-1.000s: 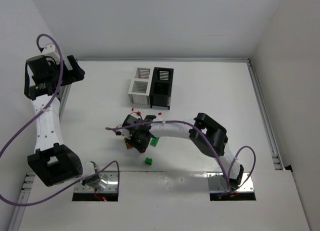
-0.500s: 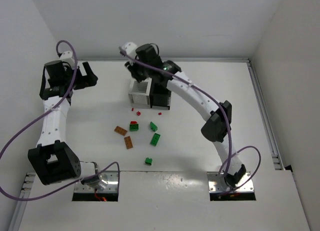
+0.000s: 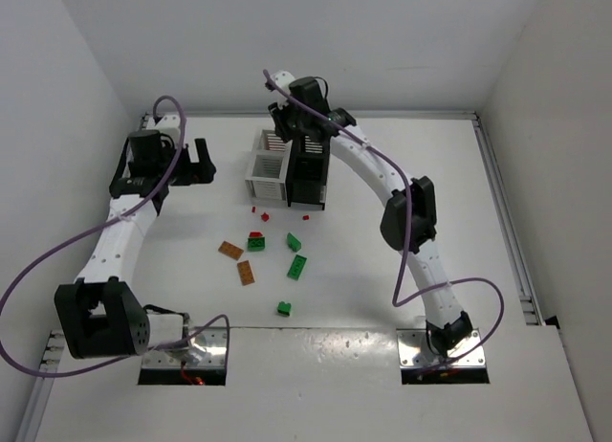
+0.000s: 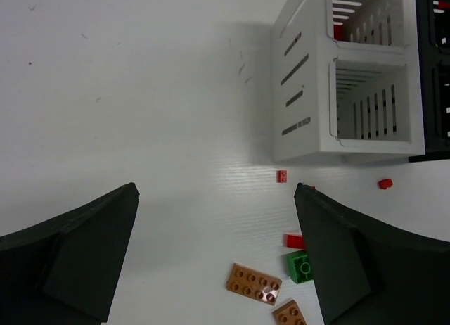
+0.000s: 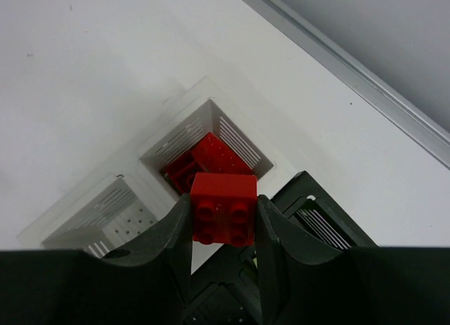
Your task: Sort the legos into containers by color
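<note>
Several loose bricks (image 3: 297, 266), green, brown and red, lie nearest on the table (image 3: 172, 260), unsorted. Beyond them, the left gripper (image 4: 216, 191) is spread wide and empty. Farthest, the right gripper (image 5: 223, 205) clamps a red brick (image 5: 223, 218) directly above the far white bin (image 5: 172, 128), which already holds red pieces (image 5: 204, 156); it looks ready to drop.

The white table (image 3: 459, 184) stood in a bare corner, closed in by a plain pale wall on the left (image 3: 48, 88), another at the back (image 3: 316, 40) and a third on the right (image 3: 564, 126). A thin metal rail (image 3: 402, 112) ran along its far edge and a second rail (image 3: 504, 212) down its right side. The light was even and soft, throwing only faint shadows on the tabletop.
</note>
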Action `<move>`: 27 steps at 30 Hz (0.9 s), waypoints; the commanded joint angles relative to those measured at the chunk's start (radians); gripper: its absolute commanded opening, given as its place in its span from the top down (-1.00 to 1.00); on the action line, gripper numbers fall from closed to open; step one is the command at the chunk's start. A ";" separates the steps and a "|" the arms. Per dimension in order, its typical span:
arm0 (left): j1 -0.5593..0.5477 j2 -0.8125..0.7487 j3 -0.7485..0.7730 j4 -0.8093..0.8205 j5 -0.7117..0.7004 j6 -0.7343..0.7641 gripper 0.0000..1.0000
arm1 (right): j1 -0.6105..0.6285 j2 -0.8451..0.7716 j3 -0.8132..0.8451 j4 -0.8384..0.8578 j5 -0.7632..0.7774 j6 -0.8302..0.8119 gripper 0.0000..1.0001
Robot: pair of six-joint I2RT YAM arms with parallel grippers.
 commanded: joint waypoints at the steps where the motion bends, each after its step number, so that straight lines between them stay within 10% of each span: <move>1: -0.028 -0.049 -0.034 0.039 0.016 0.048 -1.00 | -0.010 -0.011 0.036 0.090 -0.073 0.065 0.94; 13: -0.080 -0.078 -0.227 0.095 0.072 0.037 -0.87 | -0.029 0.049 0.034 0.130 -0.163 0.130 0.84; 27: -0.245 0.003 -0.293 0.195 -0.066 -0.078 -0.76 | -0.029 0.055 0.016 0.148 -0.154 0.130 -0.16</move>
